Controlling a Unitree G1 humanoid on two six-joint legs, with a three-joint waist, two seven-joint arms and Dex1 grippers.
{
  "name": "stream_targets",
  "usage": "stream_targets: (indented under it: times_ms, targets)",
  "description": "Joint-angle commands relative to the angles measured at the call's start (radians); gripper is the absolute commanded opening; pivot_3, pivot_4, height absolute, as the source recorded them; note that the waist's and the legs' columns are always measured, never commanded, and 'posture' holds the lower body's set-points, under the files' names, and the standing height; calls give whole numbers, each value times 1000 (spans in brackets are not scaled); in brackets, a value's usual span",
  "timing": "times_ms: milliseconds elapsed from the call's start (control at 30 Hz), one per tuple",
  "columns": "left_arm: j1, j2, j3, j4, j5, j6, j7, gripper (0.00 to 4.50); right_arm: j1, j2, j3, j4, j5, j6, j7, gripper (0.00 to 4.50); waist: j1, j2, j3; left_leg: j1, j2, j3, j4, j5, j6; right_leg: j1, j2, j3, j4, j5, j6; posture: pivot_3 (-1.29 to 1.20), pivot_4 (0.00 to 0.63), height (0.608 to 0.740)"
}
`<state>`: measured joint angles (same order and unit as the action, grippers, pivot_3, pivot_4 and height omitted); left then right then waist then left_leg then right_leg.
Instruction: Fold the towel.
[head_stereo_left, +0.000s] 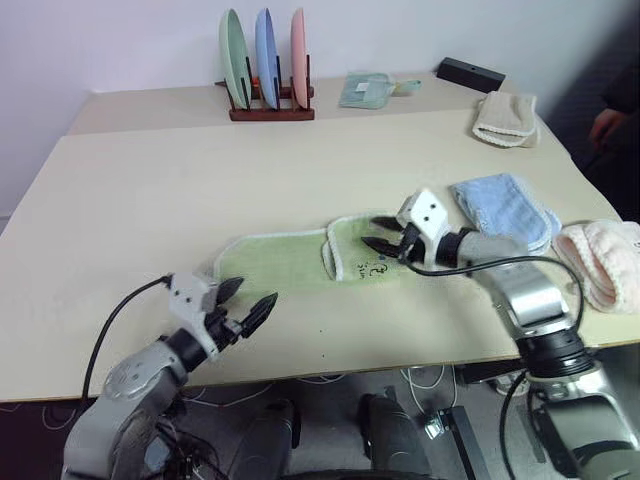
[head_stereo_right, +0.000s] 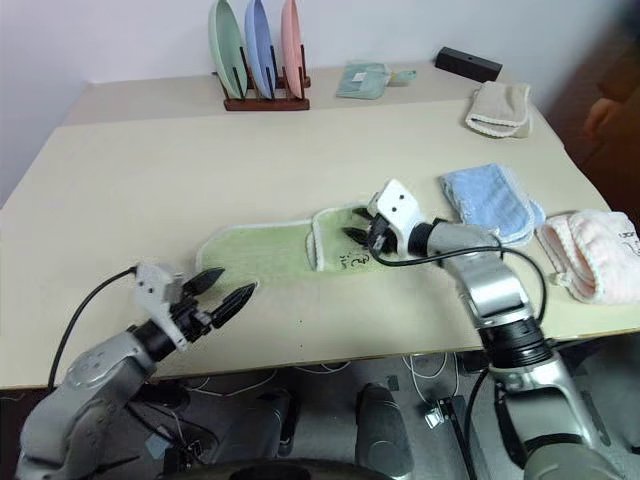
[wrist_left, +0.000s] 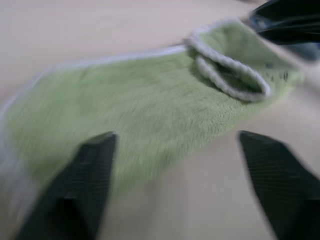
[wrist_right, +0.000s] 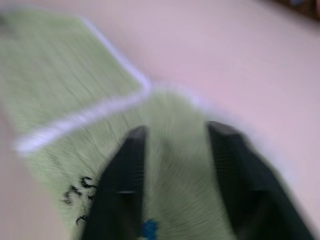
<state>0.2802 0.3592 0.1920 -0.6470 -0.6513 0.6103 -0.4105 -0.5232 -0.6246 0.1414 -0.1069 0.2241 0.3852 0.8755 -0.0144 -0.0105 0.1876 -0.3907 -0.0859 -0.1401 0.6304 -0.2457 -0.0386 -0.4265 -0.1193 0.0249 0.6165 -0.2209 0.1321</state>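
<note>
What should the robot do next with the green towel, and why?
Probably lift the right gripper away. The green towel already has its right end folded over, and that gripper's open fingers hover above the flap. The left gripper sits open near the flat end, which looks ready to fold next.

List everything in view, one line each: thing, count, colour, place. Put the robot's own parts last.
towel: 1, light green with white edging, near middle of the table, its right end folded over
table: 1, beige, under everything
light blue towel: 1, light blue, right of the green one
pink towel: 1, pale pink, at the table's right edge
beige towel: 1, beige, far right
plate rack: 1, dark wood, far edge, holding plates
plates: 3, green, blue, pink, upright in the rack
dustpan: 1, pale green, right of the rack
black box: 1, black, far right corner
left gripper: 1, black fingers, open, near the towel's left end
right gripper: 1, black fingers, open, over the folded end
</note>
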Motion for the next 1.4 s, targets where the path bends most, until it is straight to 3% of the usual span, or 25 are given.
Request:
stream_targets:
  times_ms: [33, 67, 100, 167, 367, 500, 667, 767, 1000, 1133, 1400]
  targets:
    - [30, -48, 75, -84, -176, 70, 99, 4500, -10, -20, 20, -110, 67, -25, 123, 3697, 2, 0, 0, 0, 0, 0, 0, 0, 0, 0, 0, 0, 0, 0, 0, 0, 150, 738]
    - [36, -66, 85, -88, -205, 100, 152, 4500, -7, -26, 31, -131, 73, -29, 151, 4225, 4, -1, 0, 0, 1, 0, 0, 0, 0, 1, 0, 0, 0, 0, 0, 0, 150, 738]
    - [38, -82, 93, -85, -224, 131, 210, 4500, -4, -31, 44, -145, 68, -45, 174, 4439, 6, -1, 0, 0, 3, 0, 1, 0, 0, 1, 0, 0, 0, 0, 0, 0, 150, 738]
    - [33, -101, 106, -74, -259, 185, 305, 4500, 0, -33, 59, -153, 53, -76, 195, 4439, 7, -1, 0, 0, 3, 0, 2, 0, 0, 2, 0, 0, 0, 0, 0, 0, 150, 738]
    - [-10, -254, 167, -7, -567, 217, 661, 4500, 5, 3, 81, -99, 2, -142, 166, 4439, 10, -1, -1, 0, 3, 0, 2, 0, 0, 2, 0, 0, 0, 0, -1, 0, 150, 738]
    - [-86, -280, 166, 57, -667, 186, 807, 4500, 10, 16, 85, -111, 0, -142, 165, 4439, 26, -1, -1, 1, 2, 1, 2, 0, 0, 2, 0, 0, 0, 0, -2, 0, 150, 738]
    - [-169, -282, 138, 115, -690, 152, 878, 4500, 12, 21, 91, -126, -13, -132, 161, 4439, 29, -1, -1, 1, -1, 1, 3, 0, -1, 3, 0, 0, 0, 1, -2, 0, 150, 738]
    - [-210, -269, 121, 152, -682, 145, 883, 3709, 25, 15, 91, -148, -18, -123, 158, 4500, 30, -1, -1, 1, -1, 1, 3, 0, -1, 3, 0, 0, 0, 1, -2, 0, 150, 738]
    - [-245, -243, 110, 170, -670, 114, 853, 173, 44, 7, 79, -213, -16, -69, 138, 4500, 29, -2, -1, 0, -1, 1, 2, 0, -1, 3, 0, 0, -1, 1, -2, 0, 150, 738]
    - [-272, -198, 168, 121, -677, 49, 779, 73, 68, 0, 74, -255, -9, -27, 125, 4500, 28, -2, -1, 0, -1, 0, 2, 0, -1, 2, 0, 0, -1, 0, -3, 0, 150, 738]
    - [-207, 174, 355, 112, -573, 25, 490, 73, 93, -11, 36, -249, 28, 29, 119, 4500, 25, -2, -1, 0, 0, 1, 1, 0, -1, 1, 1, 0, -2, -1, -6, 0, 150, 738]
